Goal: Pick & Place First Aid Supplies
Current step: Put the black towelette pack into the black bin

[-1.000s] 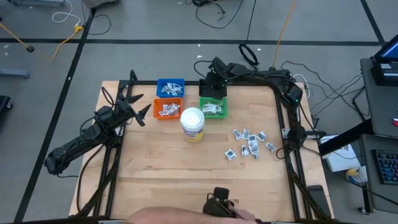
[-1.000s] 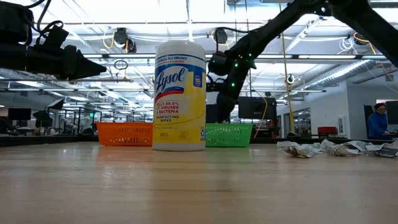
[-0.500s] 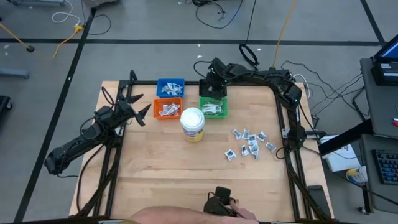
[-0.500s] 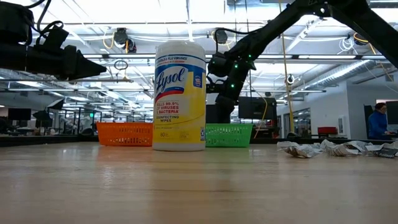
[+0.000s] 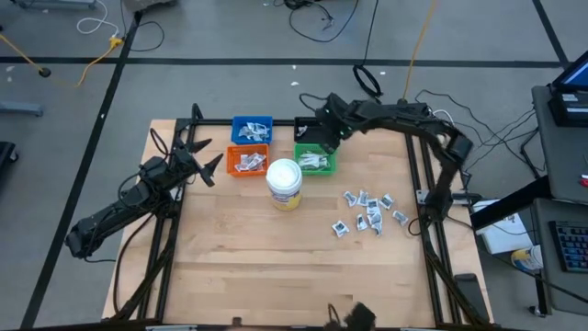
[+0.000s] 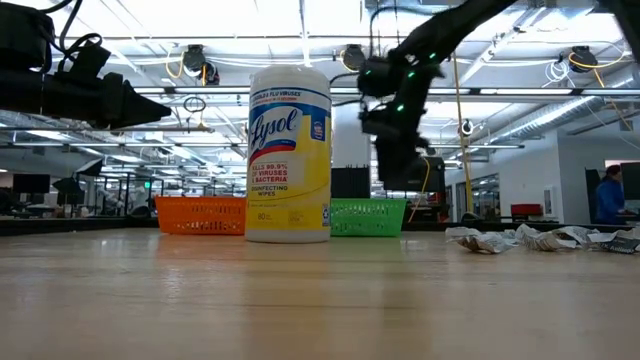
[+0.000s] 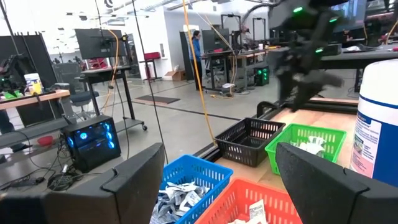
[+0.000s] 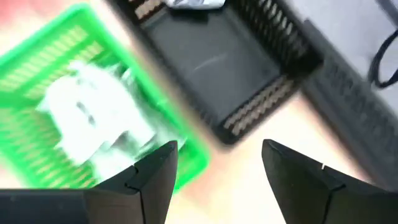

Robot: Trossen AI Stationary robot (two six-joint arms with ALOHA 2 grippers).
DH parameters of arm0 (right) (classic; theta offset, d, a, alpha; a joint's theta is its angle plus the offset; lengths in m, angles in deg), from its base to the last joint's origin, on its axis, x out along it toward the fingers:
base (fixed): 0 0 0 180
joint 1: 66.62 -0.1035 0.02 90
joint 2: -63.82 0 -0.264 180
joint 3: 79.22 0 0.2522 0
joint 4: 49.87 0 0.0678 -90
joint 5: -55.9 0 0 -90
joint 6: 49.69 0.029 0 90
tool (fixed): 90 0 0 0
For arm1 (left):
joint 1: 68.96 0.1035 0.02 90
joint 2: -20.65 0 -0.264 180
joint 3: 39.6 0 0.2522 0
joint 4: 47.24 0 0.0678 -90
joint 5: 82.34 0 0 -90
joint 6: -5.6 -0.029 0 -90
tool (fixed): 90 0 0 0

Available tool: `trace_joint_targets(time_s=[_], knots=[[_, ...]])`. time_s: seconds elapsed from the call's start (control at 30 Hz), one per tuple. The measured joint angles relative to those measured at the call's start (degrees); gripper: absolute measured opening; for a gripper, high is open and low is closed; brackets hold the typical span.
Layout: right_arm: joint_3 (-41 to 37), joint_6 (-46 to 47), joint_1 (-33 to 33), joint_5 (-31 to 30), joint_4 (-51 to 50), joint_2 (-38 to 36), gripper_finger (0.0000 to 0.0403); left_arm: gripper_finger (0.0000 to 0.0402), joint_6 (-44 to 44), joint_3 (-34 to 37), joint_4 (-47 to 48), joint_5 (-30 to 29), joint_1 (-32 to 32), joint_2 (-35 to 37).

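Many small flat white-and-grey first aid packets [image 5: 369,211] lie loose on the wooden table [image 5: 239,248], so the spread, empty right gripper [image 5: 323,138] above the black mesh bin [image 8: 217,68] should be lowered squarely over one, while the spread left gripper [image 5: 204,158] is parked beside the orange bin [image 5: 246,163].

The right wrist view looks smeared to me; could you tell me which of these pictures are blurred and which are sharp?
Right wrist view: green bin and black bin streaked by motion blur. Low view: right arm smeared, jar crisp, bright ceiling lights behind it. Left wrist view: the distant right arm is blurred, the blue bin sharp. High view: evenly lit and sharp.
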Motion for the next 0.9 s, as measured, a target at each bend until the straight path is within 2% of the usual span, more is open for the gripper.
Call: trace_joint_targets(time_s=[0.43,0.57,0.9], knots=[[-27.45,27.23,-10.46,0.09,-5.5,-23.35,0.0231,0.031,0.0,0.0,0.0,0.0,0.01,-0.01],[-33.04,32.85,-13.85,0.41,-9.36,-28.26,0.0231,0.031,0.0,0.0,0.0,0.0,0.02,0.01],[-42.98,41.94,-21.32,6.21,-16.44,-35.82,0.0231,0.031,0.0,0.0,0.0,0.01,0.01,0.0]])
